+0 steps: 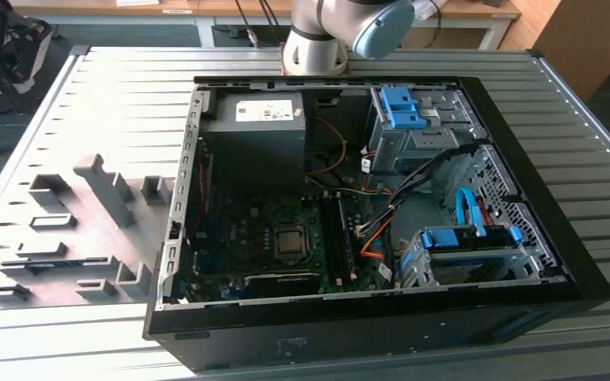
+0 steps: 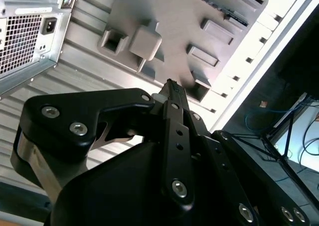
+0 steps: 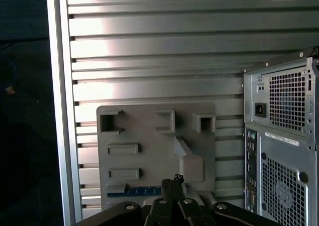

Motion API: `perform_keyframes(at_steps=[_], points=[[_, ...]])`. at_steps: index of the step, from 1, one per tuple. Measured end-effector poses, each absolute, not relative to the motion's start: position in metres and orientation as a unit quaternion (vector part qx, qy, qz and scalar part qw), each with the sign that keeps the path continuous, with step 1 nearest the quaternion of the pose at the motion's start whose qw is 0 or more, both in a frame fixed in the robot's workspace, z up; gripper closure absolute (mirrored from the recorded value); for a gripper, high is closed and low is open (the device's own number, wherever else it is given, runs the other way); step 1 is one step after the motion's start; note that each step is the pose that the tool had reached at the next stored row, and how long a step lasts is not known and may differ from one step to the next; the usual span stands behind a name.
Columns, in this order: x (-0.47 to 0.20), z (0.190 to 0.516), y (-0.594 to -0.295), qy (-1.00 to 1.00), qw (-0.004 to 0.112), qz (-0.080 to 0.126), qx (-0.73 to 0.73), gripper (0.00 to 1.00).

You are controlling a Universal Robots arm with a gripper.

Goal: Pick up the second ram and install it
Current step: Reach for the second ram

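The second ram is a thin blue-green strip lying in a slot at one edge of the grey fixture plate. In the second wrist view the ram shows as a dark blue edge at the plate's far side. My gripper hangs well above the plate, its black fingers pressed together with nothing between them. In the second wrist view the shut gripper points at the plate. The arm rises at the back of the table.
An open black computer case lies on the slatted aluminium table, with its motherboard and long black slot rails exposed. The fixture plate with raised grey blocks sits on the exterior view's left. The case's rear panel stands beside the plate.
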State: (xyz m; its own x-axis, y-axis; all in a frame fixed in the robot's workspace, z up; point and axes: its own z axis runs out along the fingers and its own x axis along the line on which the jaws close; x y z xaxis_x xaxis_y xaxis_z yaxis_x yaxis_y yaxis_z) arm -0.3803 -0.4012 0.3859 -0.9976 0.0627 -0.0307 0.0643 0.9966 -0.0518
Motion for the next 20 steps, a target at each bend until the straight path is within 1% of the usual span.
perform_keyframes(at_steps=[7,10,16,20], points=[[-0.381,0.385,-0.403,0.999,0.014,-0.026,0.032,0.9],[-0.381,0.384,-0.411,0.999,0.014,-0.023,0.032,0.9],[-0.382,0.38,-0.425,0.999,0.014,-0.009,0.032,0.9],[-0.382,0.376,-0.441,0.999,0.014,-0.008,0.032,0.9]])
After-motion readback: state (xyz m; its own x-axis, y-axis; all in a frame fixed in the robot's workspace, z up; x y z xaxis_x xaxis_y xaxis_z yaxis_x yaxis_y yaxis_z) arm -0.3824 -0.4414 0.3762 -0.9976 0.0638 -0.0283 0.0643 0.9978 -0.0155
